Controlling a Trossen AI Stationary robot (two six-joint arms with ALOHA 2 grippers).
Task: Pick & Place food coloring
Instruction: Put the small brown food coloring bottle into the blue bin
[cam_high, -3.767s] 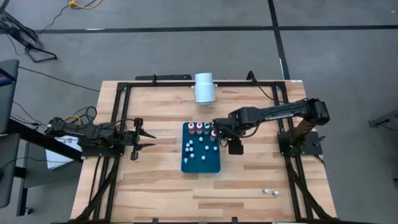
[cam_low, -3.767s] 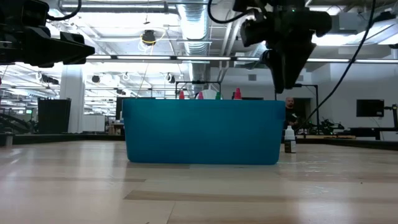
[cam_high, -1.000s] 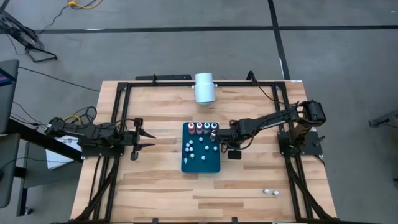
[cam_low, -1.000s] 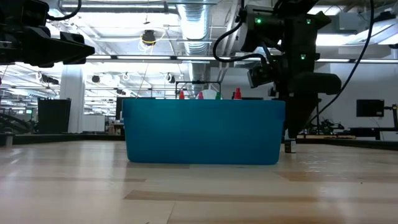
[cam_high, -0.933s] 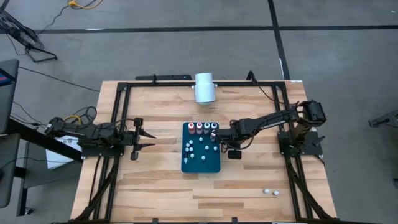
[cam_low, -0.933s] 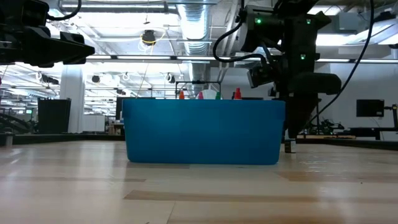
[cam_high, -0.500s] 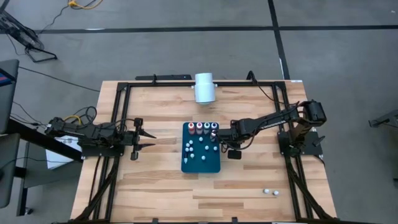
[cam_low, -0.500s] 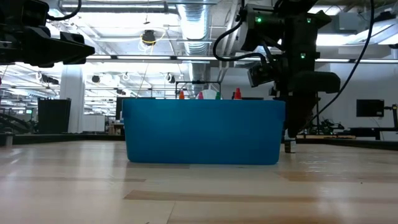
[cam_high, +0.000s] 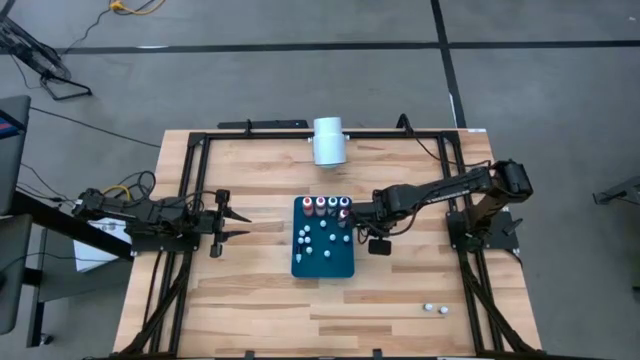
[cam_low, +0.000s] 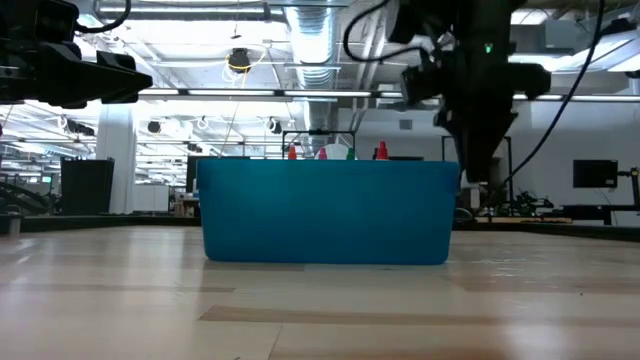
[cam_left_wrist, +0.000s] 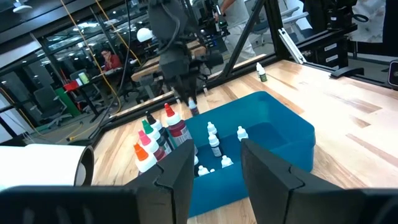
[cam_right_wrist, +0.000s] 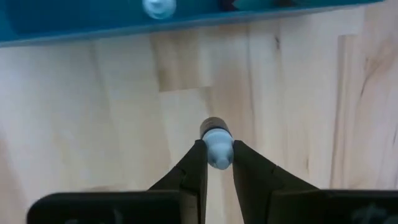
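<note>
The right gripper (cam_right_wrist: 214, 163) was clamped on a small pale-capped bottle (cam_right_wrist: 216, 142) of food coloring, held above the table (cam_high: 250, 300) just beside the blue bin (cam_high: 340, 268), where other bottles (cam_high: 322, 207) stood. The left gripper (cam_high: 232, 223) waited apart, fingers spread.

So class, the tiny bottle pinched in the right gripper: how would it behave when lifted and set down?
The bottle looks tiny, so probably light. The right gripper grips only near its rounded cap, so it might slip. Narrow and upright, it would likely tip if put down carelessly in the blue bin.
</note>
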